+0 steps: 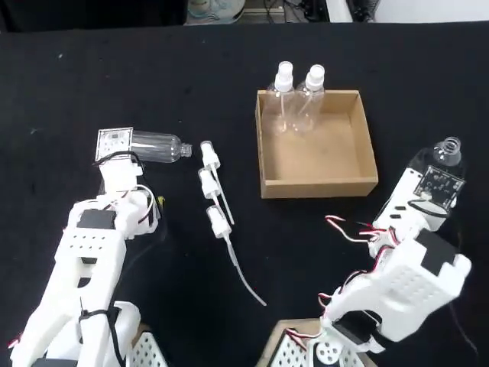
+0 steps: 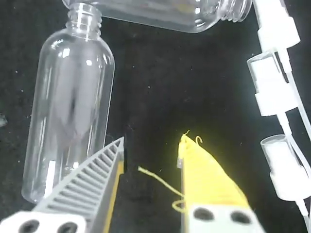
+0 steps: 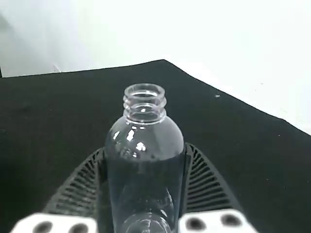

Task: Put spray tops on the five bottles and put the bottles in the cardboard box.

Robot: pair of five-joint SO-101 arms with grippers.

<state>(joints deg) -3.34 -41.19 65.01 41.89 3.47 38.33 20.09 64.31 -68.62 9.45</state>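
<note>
Right hand clamps bottle, neck up — upright

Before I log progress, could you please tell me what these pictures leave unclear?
High view: the left arm hides the near bottle.
Left wrist view: the far bottle and the spray tops run past the edges.
Right wrist view: the held bottle has its base cut off by the edge.
</note>
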